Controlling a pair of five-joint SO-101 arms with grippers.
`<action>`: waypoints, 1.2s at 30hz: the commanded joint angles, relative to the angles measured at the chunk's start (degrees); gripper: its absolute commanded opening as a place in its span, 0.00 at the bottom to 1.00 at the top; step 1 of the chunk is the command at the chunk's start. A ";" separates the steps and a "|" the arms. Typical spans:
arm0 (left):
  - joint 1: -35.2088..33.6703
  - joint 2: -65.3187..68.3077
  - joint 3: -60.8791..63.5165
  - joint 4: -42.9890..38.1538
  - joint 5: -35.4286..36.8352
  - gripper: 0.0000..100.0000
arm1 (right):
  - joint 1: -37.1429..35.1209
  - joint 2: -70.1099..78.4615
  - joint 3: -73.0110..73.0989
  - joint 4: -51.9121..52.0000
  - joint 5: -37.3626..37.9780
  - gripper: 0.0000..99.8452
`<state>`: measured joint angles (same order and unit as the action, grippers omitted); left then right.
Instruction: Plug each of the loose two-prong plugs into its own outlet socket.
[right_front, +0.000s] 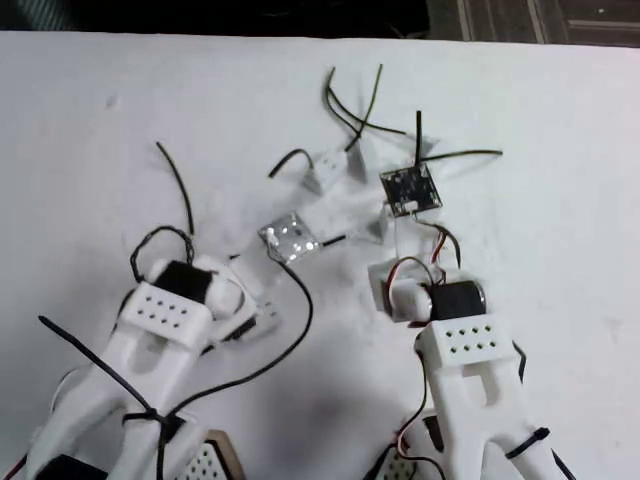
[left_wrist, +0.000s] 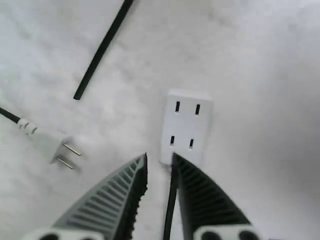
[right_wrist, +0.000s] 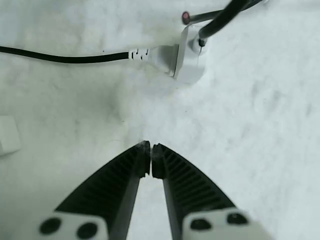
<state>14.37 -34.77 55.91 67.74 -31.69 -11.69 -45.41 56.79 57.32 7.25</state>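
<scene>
White two-prong plug (left_wrist: 50, 145) lies loose on the white table (left_wrist: 260, 75), prongs bare, off to one side of the left hand (left_wrist: 159, 160), whose fingers stand slightly parted and hold nothing. Just past its tips sits the white four-slot outlet block (left_wrist: 187, 127). Its black cord (left_wrist: 170, 205) appears to run under the gap, so closing here would likely pinch cord, not plug. The right hand (right_wrist: 151, 152), clenched empty, faces another white plug (right_wrist: 162, 54), already seated. A stray black cable end (left_wrist: 100, 50) lies nearby.

Loose white plug (left_wrist: 52, 145) beside white outlet (left_wrist: 186, 131)
</scene>
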 joint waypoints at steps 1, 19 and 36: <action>0.48 -1.89 -1.67 2.46 0.79 0.27 | 0.57 -1.27 -0.18 -0.66 0.44 0.02; 1.01 21.58 -9.05 -5.71 0.35 0.23 | 0.57 -1.27 -0.18 -0.57 0.44 0.02; 3.12 24.04 -13.19 -9.41 8.44 0.16 | 0.57 -1.27 -0.18 -0.57 0.44 0.02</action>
<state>16.92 -10.59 45.63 59.21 -25.27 -11.69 -45.41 56.79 57.32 7.25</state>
